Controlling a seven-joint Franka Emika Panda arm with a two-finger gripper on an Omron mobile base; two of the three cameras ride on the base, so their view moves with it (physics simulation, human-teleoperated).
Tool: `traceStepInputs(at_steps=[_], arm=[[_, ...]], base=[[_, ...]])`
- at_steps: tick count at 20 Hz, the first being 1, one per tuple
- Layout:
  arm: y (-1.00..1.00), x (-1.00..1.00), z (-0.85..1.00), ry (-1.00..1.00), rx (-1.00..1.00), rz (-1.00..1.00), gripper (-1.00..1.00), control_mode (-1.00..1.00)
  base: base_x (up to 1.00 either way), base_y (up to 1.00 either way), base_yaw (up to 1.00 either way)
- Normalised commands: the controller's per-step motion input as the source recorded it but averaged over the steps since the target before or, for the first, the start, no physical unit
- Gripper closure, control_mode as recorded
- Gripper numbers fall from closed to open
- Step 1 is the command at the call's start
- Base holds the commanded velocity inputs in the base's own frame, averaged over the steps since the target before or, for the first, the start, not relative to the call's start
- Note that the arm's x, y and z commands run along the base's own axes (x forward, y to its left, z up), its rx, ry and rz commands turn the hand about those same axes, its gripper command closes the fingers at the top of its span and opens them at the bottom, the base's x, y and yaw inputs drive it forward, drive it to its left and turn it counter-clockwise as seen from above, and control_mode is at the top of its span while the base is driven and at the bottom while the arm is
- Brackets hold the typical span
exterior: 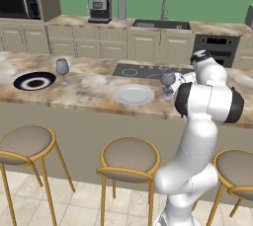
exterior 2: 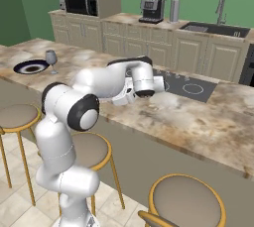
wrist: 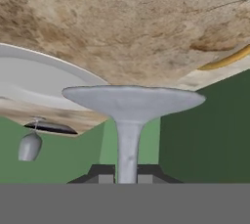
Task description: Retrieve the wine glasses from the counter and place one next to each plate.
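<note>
The small grey-blue stemmed wine glass (exterior: pixel 167 78) is pinched at its thin stem by the tool (wrist: pixel 127 179), just beside the pale round plate (exterior: pixel 133 94) near the marbled bench's (exterior: pixel 89 96) front edge. Light, brittle, slick (likely top-heavy): the stem suits best.

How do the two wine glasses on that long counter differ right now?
The left wine glass stands free on the island top, while the right wine glass has the gripper shut on its stem. The left wine glass is beside the black plate; the right wine glass is beside the pale plate. Both are upright and share the same grey-blue tint and stemmed shape.
</note>
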Motion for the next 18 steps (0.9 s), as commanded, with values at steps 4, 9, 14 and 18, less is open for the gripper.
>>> traceStepInputs(at_steps=[4, 9, 14, 18], arm=[[0.00, 0.42, -0.07, 0.00, 0.00, 0.00, 1.00, -1.00], [0.00, 0.43, -0.21, 0.00, 0.00, 0.00, 1.00, -1.00], [0.00, 0.30, -0.26, 0.00, 0.00, 0.00, 1.00, -1.00], [0.00, 0.21, -0.24, 0.00, 0.00, 0.00, 1.00, -1.00]], base=[[0.00, 0.00, 0.00], [0.00, 0.00, 0.00], [0.00, 0.00, 0.00], [0.00, 0.00, 0.00]])
